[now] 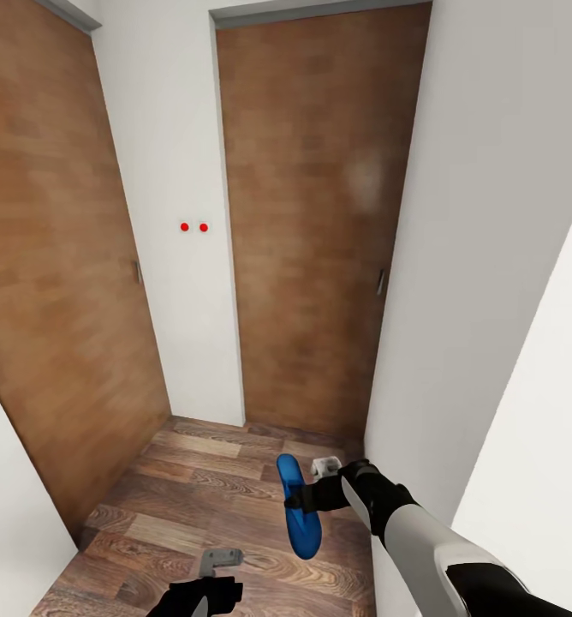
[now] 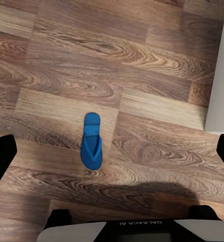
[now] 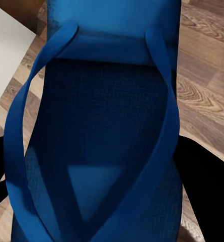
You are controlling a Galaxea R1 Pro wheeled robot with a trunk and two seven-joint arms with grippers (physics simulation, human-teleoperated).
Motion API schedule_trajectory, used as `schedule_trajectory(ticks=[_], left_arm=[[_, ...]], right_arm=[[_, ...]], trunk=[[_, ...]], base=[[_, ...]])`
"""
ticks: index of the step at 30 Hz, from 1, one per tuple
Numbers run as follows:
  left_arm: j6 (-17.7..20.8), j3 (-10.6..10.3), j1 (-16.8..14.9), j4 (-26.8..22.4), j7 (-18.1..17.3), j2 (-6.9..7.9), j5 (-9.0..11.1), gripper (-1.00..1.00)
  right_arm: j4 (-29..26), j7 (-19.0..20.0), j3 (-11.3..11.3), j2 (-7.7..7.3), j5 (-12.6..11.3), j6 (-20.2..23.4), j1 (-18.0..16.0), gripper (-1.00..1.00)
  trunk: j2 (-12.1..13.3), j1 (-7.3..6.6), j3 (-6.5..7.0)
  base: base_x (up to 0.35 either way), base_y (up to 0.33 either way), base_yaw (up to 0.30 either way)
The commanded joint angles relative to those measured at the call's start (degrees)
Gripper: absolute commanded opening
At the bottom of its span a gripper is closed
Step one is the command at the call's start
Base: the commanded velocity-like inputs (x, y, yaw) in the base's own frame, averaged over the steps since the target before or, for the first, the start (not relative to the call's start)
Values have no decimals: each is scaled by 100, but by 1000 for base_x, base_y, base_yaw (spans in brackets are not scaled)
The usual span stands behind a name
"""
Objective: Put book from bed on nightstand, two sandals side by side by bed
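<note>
2 sandals: 1 (image 1: 299, 507) in right gripper (image 1: 307, 495), 1 (image 2: 91, 141) on floor (image 2: 142, 65).

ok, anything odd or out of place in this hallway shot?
Yes: a blue sandal lies alone on the wood floor under the open left pincer, nowhere near a bed. The right pincer holds its mate in the air.

Narrow hallway — two closed wooden doors (image 1: 316, 223) and white walls (image 1: 483, 214) hem in ahead; open wood floor (image 1: 200, 497) lies below the arms.
</note>
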Motion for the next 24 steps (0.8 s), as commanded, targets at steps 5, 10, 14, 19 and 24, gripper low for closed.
schedule_trajectory(ticks=[5, 10, 14, 19, 24], left_arm=[[29, -29, 1, -5, 44, 3, 59, 100], [29, -29, 1, -2, 39, 8, 59, 100], [29, -28, 1, -1, 38, 10, 59, 100], [29, -28, 1, -1, 37, 11, 59, 100], [29, -28, 1, -1, 37, 12, 59, 100]], right_arm=[[-11, 36, -9, 1, 50, 20, 1, -100], [-11, 36, -9, 1, 48, 19, 1, -100], [-11, 37, -9, 1, 47, 19, 1, -100], [-11, 37, -9, 1, 47, 19, 1, -100], [-11, 37, -9, 1, 47, 19, 1, -100]], trunk=[[-4, 2, -3], [-4, 2, -3], [-4, 2, -3], [-4, 2, -3], [-4, 2, -3]], base=[[0, -42, 0], [0, -10, 0], [0, -3, 0], [0, -1, -30], [0, 0, -101]])
